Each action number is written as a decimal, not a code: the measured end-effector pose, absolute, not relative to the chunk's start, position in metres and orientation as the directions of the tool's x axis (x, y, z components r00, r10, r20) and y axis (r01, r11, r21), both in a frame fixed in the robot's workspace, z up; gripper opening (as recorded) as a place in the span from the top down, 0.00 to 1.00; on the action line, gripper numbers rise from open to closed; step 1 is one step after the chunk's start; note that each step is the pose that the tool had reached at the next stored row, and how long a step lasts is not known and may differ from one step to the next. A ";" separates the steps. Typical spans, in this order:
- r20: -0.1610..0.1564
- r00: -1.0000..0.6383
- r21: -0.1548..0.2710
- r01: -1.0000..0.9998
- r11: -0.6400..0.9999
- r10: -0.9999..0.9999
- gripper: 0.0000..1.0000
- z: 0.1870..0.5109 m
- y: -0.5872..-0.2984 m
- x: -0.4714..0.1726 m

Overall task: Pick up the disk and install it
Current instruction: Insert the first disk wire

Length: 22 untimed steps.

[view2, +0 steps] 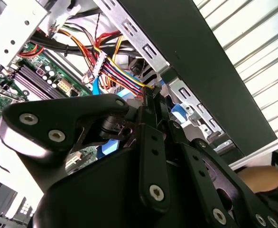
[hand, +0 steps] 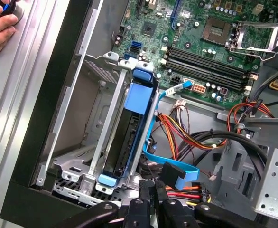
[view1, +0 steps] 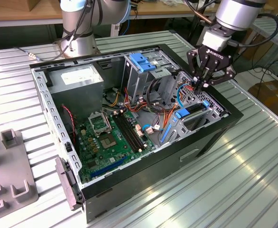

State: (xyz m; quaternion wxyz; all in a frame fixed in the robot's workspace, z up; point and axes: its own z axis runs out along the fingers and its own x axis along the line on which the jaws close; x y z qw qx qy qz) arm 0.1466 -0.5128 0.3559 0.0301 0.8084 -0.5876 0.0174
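Gripper (view1: 199, 85) hung over the open case (view1: 210, 137), at the corner bay by the near wall. Fingers (view2: 151, 102) were pressed together. Whether anything thin sat between them, could not tell; the tips were among loose wires (view2: 117, 71).

Disk (hand: 129, 135) stood on edge in the bay (hand: 89, 123), looking seated between the metal rails, not in the gripper. In the exterior view it lay at about 7 o'clock from the fingertips, just below and near them. Its long axis ran roughly 8 to 2 o'clock, parallel to the near wall.

Looks: dark narrow body seen edge-on, with bright-blue rails along it and a blue tab at each end. A blue ribbon cable (hand: 170, 166) with a black plug lay just beside the end nearest the gripper.
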 end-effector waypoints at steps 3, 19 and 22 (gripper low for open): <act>0.064 0.307 0.028 -0.952 -0.306 -0.950 0.83 0.355 -0.515 0.147; 0.064 0.299 0.028 -0.954 -0.297 -0.952 0.83 0.354 -0.516 0.146; 0.064 0.288 0.028 -0.957 -0.287 -0.955 0.83 0.354 -0.516 0.145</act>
